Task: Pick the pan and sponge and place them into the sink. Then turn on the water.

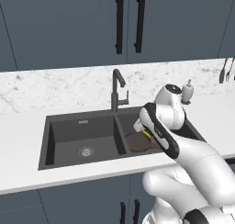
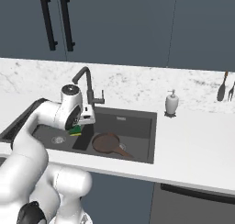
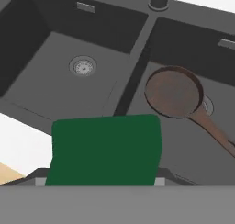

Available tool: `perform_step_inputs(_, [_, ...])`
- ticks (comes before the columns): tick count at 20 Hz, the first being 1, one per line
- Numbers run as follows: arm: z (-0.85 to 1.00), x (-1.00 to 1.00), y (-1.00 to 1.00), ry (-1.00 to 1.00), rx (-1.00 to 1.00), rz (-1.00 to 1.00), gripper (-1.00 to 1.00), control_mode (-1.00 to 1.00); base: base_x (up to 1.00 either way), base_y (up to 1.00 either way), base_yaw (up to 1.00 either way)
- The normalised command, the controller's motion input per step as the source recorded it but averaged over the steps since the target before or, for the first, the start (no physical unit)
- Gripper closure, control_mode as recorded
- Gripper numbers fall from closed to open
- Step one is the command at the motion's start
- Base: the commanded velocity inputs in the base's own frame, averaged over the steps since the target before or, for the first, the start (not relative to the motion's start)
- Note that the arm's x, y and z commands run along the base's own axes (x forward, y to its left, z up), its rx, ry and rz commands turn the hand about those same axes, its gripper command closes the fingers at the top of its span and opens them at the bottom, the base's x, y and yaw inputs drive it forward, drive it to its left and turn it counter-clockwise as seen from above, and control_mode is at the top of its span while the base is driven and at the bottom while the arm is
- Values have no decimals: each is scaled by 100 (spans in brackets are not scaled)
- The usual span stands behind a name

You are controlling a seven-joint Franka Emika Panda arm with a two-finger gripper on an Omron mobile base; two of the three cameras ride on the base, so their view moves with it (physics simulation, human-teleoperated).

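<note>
The dark reddish-brown pan [image 3: 174, 91] lies flat in the right basin of the dark grey sink [image 1: 48, 126], its thin handle pointing to the front right. My gripper [image 2: 79, 126] hangs over the sink's centre divider [image 3: 133, 76], shut on the sponge [image 3: 105, 149]. The sponge's green face covers the fingertips in the hand view; its yellow edge shows in the base views [image 1: 147, 134]. The sponge [image 2: 75, 130] sits above the sink, just left of the pan [image 2: 106, 142] and apart from it. No stream runs from the gooseneck faucet [image 1: 117, 87].
A white soap dispenser [image 2: 171, 103] stands on the marble counter right of the sink. Utensils [image 2: 225, 87] hang at the far right wall. The left basin holds only its steel drain [image 3: 83, 66]. Dark cabinets with black handles [image 1: 119, 23] hang above.
</note>
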Motion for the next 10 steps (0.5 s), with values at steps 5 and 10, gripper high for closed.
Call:
perform_step_inputs(5, [-5,32,-82,4,20,25,100,-100,0,0,0])
perform_step_inputs(10, [-16,62,-69,8,9,25,100,-100,0,0,0])
